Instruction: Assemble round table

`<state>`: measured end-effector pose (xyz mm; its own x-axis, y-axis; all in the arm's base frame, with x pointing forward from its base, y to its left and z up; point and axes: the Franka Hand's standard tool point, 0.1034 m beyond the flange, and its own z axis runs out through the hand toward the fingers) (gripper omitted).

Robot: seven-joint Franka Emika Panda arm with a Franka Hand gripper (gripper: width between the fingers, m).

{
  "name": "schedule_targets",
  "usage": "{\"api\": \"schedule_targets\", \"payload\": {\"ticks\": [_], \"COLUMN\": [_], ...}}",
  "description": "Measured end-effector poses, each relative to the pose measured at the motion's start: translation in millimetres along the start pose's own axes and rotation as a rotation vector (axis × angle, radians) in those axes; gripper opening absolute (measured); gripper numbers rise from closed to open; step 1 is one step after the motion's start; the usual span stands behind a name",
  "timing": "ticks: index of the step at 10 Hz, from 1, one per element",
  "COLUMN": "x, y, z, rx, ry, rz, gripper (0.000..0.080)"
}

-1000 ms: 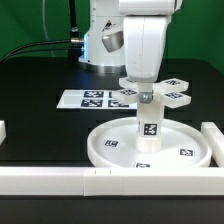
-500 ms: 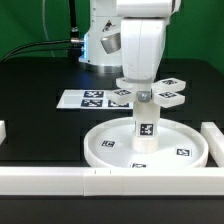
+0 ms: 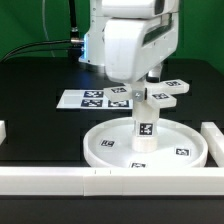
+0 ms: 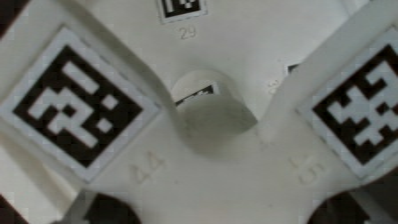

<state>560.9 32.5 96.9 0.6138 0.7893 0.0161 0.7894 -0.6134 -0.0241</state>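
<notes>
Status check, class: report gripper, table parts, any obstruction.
Gripper over cross-shaped piece, jaw state unclear. Cylinder upright on disc. No obstruction seen.

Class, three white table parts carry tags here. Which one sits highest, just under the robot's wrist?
The cross-shaped piece. It sits atop the upright cylinder, which stands in the disc lying flat on the table.

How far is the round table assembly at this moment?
Looks done: the short cylinder stands upright in the hub of the large disc. In hand: the cross-shaped piece sits on top of the cylinder, under the tool, whose fingers are hidden. Left: whether the cross is fully fastened cannot be told.
</notes>
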Motion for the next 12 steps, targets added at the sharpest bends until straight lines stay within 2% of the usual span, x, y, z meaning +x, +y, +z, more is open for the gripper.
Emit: {"api": "schedule_targets", "payload": {"ticks": [4, 9, 12], "x": [4.2, 5.1, 6.1], "y": [-3.6, -3.5, -2.4], "z": [0.0, 0.0, 0.4], "rx": [0.007, 0.008, 0.031], "ry": [0.003, 0.007, 0.039], "rz": [0.489, 0.807, 1.257], "gripper": [0.0445, 0.0445, 0.0445]}}
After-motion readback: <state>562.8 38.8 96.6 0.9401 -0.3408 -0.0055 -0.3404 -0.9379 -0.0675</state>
